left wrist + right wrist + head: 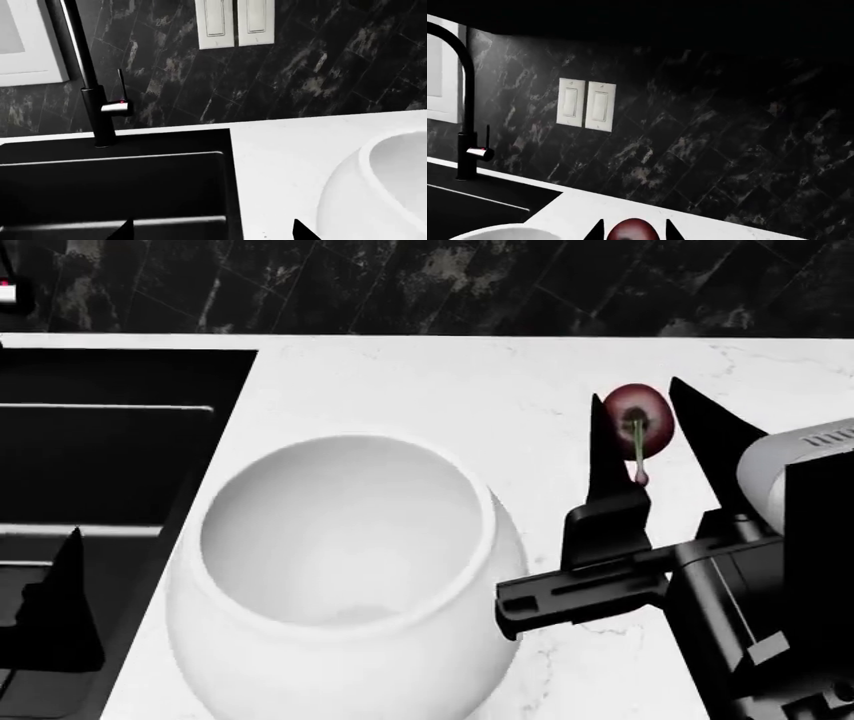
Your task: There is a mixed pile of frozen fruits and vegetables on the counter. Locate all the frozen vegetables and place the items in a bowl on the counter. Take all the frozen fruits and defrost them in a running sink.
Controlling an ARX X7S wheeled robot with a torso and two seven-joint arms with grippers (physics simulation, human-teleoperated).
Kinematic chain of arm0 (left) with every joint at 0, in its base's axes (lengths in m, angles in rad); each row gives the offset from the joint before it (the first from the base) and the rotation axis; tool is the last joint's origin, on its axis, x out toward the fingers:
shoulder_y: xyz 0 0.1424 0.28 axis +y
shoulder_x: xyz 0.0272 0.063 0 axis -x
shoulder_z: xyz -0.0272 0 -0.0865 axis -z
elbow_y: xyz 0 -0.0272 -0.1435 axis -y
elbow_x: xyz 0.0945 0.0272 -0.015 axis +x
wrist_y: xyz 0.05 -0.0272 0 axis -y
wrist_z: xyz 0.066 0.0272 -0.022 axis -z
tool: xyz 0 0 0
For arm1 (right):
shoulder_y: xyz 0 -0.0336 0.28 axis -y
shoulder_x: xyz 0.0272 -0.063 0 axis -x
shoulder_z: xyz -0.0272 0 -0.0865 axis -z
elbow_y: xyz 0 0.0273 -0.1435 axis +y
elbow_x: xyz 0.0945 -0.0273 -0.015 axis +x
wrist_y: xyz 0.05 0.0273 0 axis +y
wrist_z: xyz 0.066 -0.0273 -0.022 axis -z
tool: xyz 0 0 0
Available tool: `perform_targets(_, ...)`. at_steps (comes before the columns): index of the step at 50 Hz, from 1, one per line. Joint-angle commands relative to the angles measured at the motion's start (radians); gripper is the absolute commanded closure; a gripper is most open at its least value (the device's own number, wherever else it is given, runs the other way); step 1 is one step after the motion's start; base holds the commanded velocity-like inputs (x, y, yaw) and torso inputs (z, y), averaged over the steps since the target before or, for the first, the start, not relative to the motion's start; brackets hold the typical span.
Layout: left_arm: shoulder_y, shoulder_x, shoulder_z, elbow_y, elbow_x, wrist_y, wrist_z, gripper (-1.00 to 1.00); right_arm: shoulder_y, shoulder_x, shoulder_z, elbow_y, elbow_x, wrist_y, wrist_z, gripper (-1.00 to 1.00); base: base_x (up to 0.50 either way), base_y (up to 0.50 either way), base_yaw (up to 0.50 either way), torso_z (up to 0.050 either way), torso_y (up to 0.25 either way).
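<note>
Right gripper [638, 435] holding the cherry [633, 420] above the tabletop [400, 380], jaws closed on it, one fingertip either side. Cherry held in the air right of the bowl [340, 570], apart from it, stem pointing back toward the robot. Also visible between the fingertips in the right wrist view.

Step in hand, as judged: carry the cherry to the sink [107, 470]. Worth keeping the squeeze gentle, small smooth fruit likely to squirt out sideways.

Left gripper [213, 231] hanging over the sink's near rim, fingertips wide apart, holding nothing. Tap [87, 75] at the back of the basin.

Room: bowl tall and squarely between cherry and sink, so route above its rim or behind it along the bare strip by the backsplash. Left arm parked on the drop zone; collision risk unless moved aside. No other produce in view.
</note>
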Motion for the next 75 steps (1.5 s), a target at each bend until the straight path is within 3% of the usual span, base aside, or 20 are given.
perform_targets(1,-0.01,-0.001,0.004,0.006,-0.009,-0.011,-0.01,-1.0,0.01,0.015,0.042,-0.021,0.081,0.028,0.053,1.0,-0.5,0.0,0.0,0.0,0.0)
perform_targets(16,-0.009,-0.006,-0.002,0.01,-0.021,-0.012,-0.017,-1.0,-0.043,0.048,-0.029,-0.034,0.011,-0.03,0.038,1.0,-0.21,0.4,0.0,0.0,0.0)
perform_targets(30,-0.002,-0.012,-0.003,0.014,-0.031,-0.007,-0.019,-1.0,-0.005,0.023,0.017,0.0,0.225,0.021,0.19,1.0,0.0,0.5,0.0,0.0,0.0)
perform_targets(41,-0.01,-0.018,-0.007,0.01,-0.038,-0.01,-0.025,-1.0,-0.016,0.033,-0.011,0.012,0.233,0.016,0.229,1.0,0.0,0.5,0.0,0.0,0.0)
perform_targets(51,0.007,-0.029,-0.061,0.045,-0.071,-0.031,-0.021,-1.0,-0.031,0.03,-0.055,0.008,0.198,-0.005,0.221,1.0,0.0,0.5,0.0,0.0,0.0)
perform_targets(67,-0.016,-0.021,0.0,0.011,-0.052,-0.009,-0.041,-1.0,-0.071,0.049,-0.087,0.015,0.152,-0.051,0.187,1.0,0.04,0.5,0.0,0.0,0.0)
perform_targets(75,0.004,-0.03,-0.029,0.036,-0.074,-0.018,-0.036,-1.0,-0.069,0.054,-0.095,0.022,0.144,-0.073,0.178,1.0,0.38,0.42,0.0,0.0,0.0)
